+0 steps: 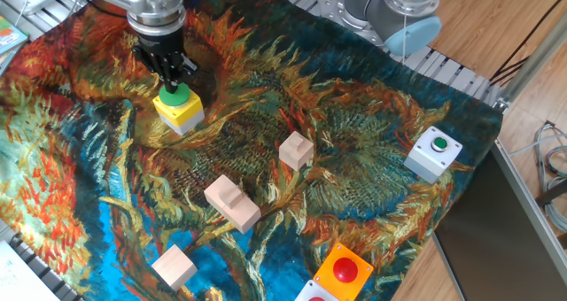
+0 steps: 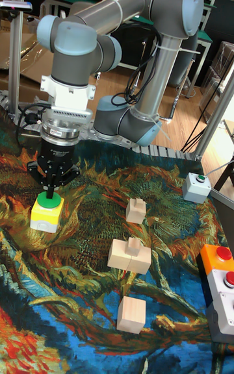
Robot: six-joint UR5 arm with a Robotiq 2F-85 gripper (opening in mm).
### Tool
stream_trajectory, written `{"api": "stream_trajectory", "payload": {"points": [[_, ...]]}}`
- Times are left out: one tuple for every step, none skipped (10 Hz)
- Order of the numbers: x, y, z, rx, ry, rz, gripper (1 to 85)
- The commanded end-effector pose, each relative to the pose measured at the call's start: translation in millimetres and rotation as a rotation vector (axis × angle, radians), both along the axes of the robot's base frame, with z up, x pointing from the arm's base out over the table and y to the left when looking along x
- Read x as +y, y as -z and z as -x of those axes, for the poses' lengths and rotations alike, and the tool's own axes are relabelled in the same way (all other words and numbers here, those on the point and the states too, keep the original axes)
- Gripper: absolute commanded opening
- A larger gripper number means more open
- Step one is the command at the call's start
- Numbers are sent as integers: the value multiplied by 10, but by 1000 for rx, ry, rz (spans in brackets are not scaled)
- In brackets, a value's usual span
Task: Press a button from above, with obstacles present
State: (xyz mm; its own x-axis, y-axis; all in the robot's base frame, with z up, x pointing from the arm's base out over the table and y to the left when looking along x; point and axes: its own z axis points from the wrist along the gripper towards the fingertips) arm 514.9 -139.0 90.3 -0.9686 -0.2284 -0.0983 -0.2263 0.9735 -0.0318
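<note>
The button [image 1: 178, 96] is a green cap on a yellow box [image 1: 181, 112] at the cloth's far left, also plain in the tall view [image 2: 48, 200]. My gripper [image 1: 174, 81] hangs straight over it, fingers shut together, their joined tips [image 2: 50, 192] touching the green cap. The obstacles are three pale wooden blocks to the right and front: a small one [image 1: 296, 150], a larger ridged one [image 1: 232, 203] and a third cube [image 1: 174, 267].
A grey-white box with a green button [image 1: 434, 153] stands at the right edge of the patterned cloth [image 1: 372, 186]. An orange box with a red button [image 1: 344, 272] sits at the front right, beside another red-button box [image 2: 224, 286]. The arm's base [image 2: 130, 124] rises behind.
</note>
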Motion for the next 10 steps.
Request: {"api": "stream_trajectory", "payload": {"points": [[23, 35, -22, -8, 4, -17, 90], [23, 43, -31, -10, 2, -17, 90], [30, 46, -36, -11, -1, -20, 90], [34, 50, -40, -13, -2, -23, 90], [26, 58, -36, -14, -7, -24, 90], [2, 81, -29, -17, -13, -25, 90], [-5, 116, -29, -20, -17, -32, 90], [-5, 139, -25, -20, -19, -35, 90], [-5, 116, -6, -11, -17, -30, 90], [-12, 11, 36, 3, -16, -21, 90]]}}
